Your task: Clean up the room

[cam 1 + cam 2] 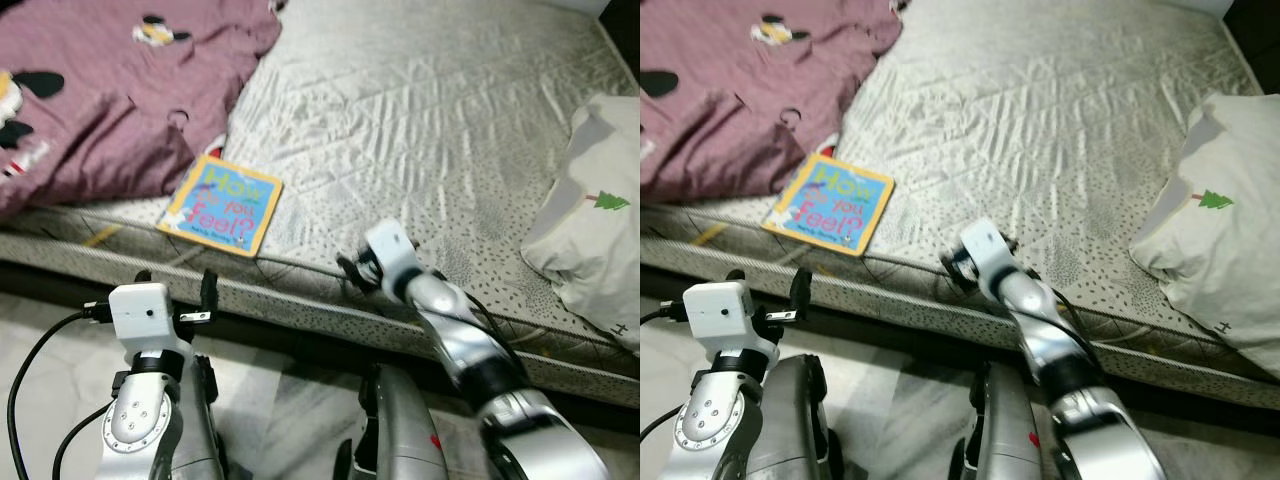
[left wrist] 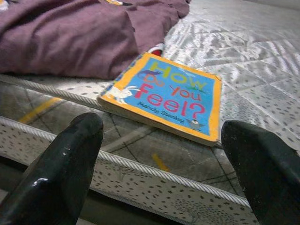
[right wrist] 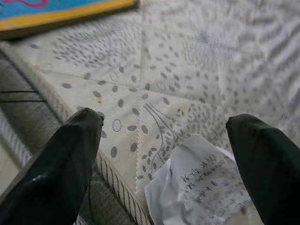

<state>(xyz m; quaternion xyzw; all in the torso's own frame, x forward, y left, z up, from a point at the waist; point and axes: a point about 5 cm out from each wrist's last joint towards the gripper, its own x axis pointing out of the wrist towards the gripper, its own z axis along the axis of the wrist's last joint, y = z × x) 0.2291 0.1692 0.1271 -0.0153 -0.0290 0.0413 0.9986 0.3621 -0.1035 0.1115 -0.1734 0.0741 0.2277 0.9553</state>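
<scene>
A crumpled white paper [image 3: 201, 183] with handwriting lies on the grey patterned mattress [image 1: 420, 120] near its front edge. My right gripper [image 3: 165, 121] is open, its two fingers standing wide on either side of the paper without touching it; in the left eye view this gripper [image 1: 360, 268] sits at the mattress edge. A blue and yellow board book [image 1: 222, 205] titled "How Do You Feel?" lies flat near the edge, further left. My left gripper [image 1: 176, 280] is open, just below and in front of the book [image 2: 171, 93], level with the mattress side.
A maroon blanket [image 1: 100, 100] with cartoon prints is spread over the mattress's far left, touching the book's far edge. A white pillow [image 1: 590, 230] with a small green tree sits at the right edge. Pale tiled floor [image 1: 270, 400] runs below the bed.
</scene>
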